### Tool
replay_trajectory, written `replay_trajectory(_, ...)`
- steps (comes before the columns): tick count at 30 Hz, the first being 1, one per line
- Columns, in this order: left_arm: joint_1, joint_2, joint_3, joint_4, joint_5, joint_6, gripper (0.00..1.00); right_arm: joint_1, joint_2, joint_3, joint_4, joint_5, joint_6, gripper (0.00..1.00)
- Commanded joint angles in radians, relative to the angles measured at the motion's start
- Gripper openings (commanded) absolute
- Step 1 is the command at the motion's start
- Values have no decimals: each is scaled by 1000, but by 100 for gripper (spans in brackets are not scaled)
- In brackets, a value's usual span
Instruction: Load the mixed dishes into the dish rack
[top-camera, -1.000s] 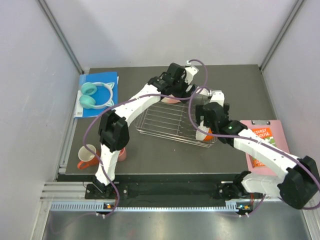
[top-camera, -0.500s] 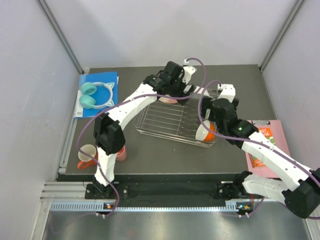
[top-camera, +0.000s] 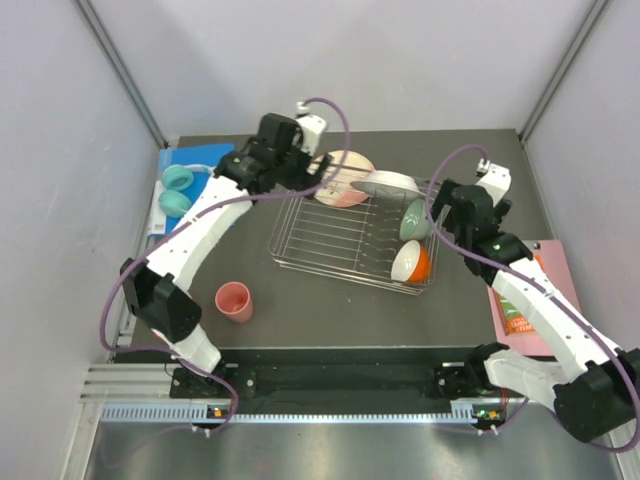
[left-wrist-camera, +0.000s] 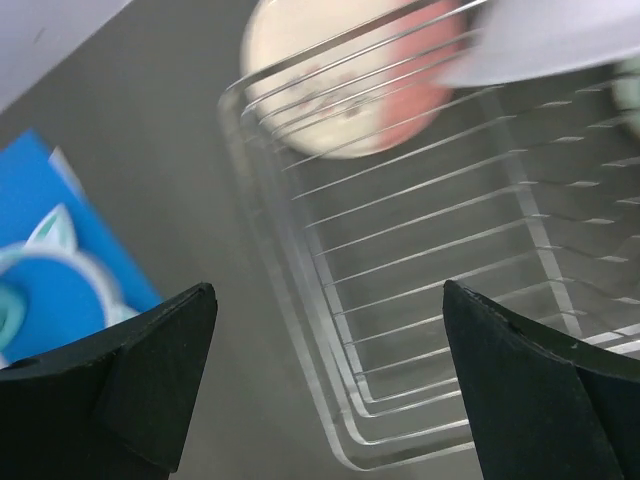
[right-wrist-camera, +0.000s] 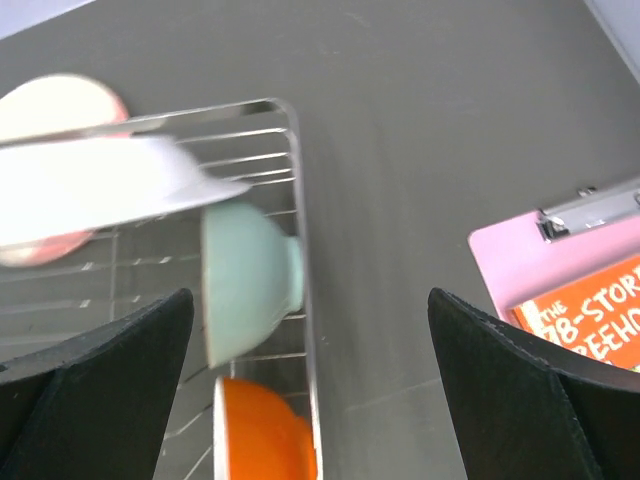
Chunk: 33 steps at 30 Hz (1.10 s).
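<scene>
The left gripper (left-wrist-camera: 328, 300) is hanging with its jaws spread wide and nothing between them, over the far left corner of the dish rack (top-camera: 320, 240), where the rounded wire rim is meeting the dark table (top-camera: 330, 310). The right gripper (right-wrist-camera: 310, 300) is likewise gaping and holding nothing, hovering above the rack's right rim. A pink-and-cream plate (top-camera: 340, 185) is lying outside the rack, partly under its far edge, with a white plate (top-camera: 385, 183) inside the rack just to its right. The wrist views are blurred, so whether the white one is sitting between bars or leaning on the rim is hard to say. A mint-green bowl (right-wrist-camera: 250, 280) is lying on its side against the right rim, and an orange bowl (top-camera: 412, 262) with a white inside is sitting just nearer than it, in the near right corner. The left and middle bars of the rack are showing bare. A pink cup (top-camera: 235, 300) is standing upright on the table, off the rack's near left corner and well apart from it. A band of bare tabletop is running between the rack's right rim and a pink clipboard (right-wrist-camera: 560, 270). On the rack's far left side, a blue board (top-camera: 195, 158) carrying teal headphones (top-camera: 175, 190) is lying near the table's left edge.
</scene>
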Motion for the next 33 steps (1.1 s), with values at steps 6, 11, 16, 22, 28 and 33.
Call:
replay_trajectory(6, 277, 195, -82, 9, 16, -50, 98, -113, 80, 66, -83, -109, 86, 100)
replay_trajectory(11, 283, 314, 33, -37, 108, -85, 92, -114, 39, 30, -54, -106, 60, 100)
replay_trajectory(16, 283, 398, 102, -90, 188, -129, 89, -127, 39, 26, -59, -111, 43, 100)
replay_trajectory(22, 321, 355, 104, -87, 184, -136, 89, -134, 45, 20, -53, -125, 26, 100)
replay_trajectory(28, 359, 288, 82, -18, 145, -180, 89, -139, 53, 1, -31, -140, 20, 100)
replay_trajectory(33, 370, 268, 102, -3, 202, -243, 90, -139, 45, 0, -30, -143, 12, 100)
